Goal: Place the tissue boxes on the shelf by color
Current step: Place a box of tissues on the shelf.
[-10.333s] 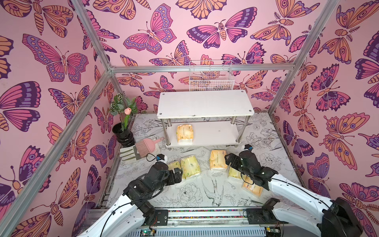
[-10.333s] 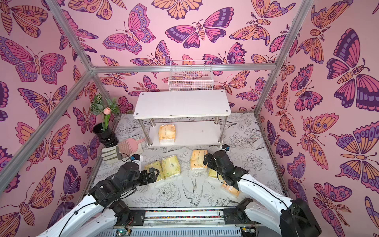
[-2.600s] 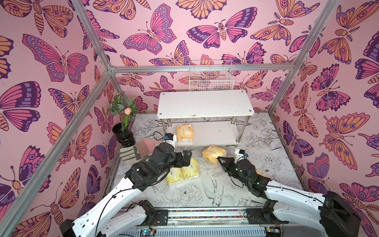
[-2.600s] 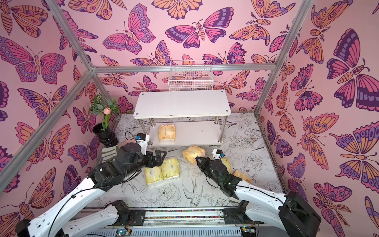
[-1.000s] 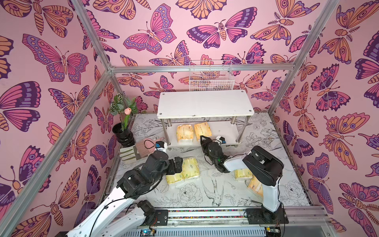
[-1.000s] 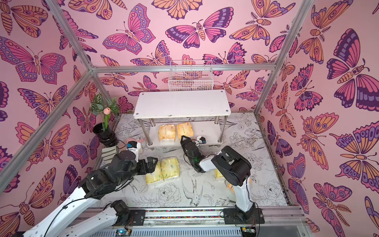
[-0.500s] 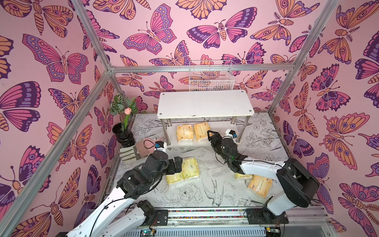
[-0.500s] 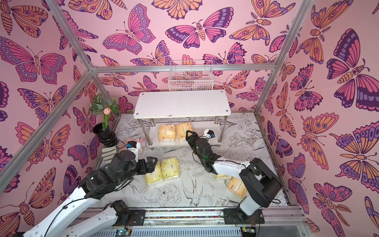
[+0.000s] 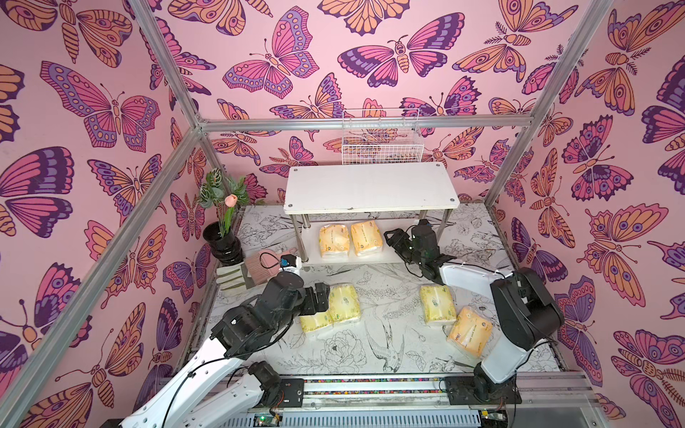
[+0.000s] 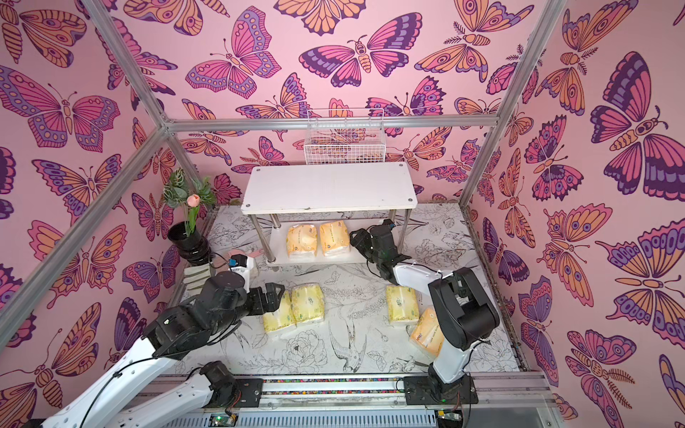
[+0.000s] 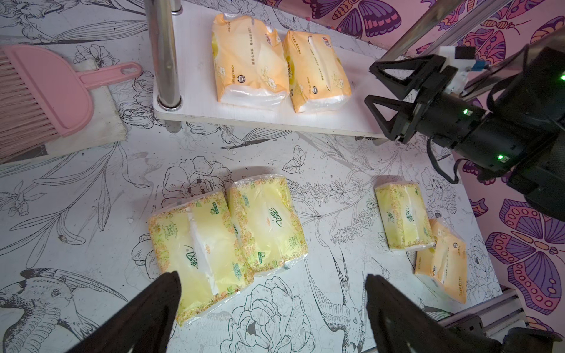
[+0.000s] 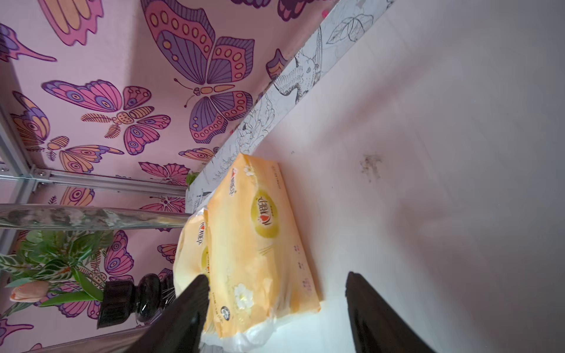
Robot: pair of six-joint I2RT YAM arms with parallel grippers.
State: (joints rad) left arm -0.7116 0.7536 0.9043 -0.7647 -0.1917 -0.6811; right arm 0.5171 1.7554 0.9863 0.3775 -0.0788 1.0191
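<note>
The shelf (image 9: pixel 370 185) stands at the table's (image 9: pixel 370 355) 12 o'clock edge. Two orange packs (image 9: pixel 333 241) (image 9: pixel 366 238) lie side by side on its lower board; the top board is bare.

The right claw (image 9: pixel 390 241) sits over that lower board at 3 o'clock of the nearer orange pack, just beside it and not touching. Its jaws are spread and hold nothing. The left claw (image 9: pixel 324 296) hangs over the table at about 9 o'clock, also spread wide and empty, well above two yellow-green packs (image 9: pixel 344 303) (image 9: pixel 315 320) that lie against each other.

A third yellow-green pack (image 9: pixel 437 304) lies at about 3 o'clock. The last orange pack (image 9: pixel 469 331) touches its corner at 4 o'clock.

These packs look light and soft, paper in thin glossy film, so they will probably give under pressure rather than resist it. The film is likely slippery, and its loose, crinkled ends offer a poor hold. The surest grip seems to be across the short width at the middle, with one finger on each long side and just enough squeeze to dent the pack.

The touching pair leaves no gap between them for a finger, so the outer long edge and a slight nudge apart may be needed first. The last orange pack touches its neighbour, so lifting it could drag that pack along.
</note>
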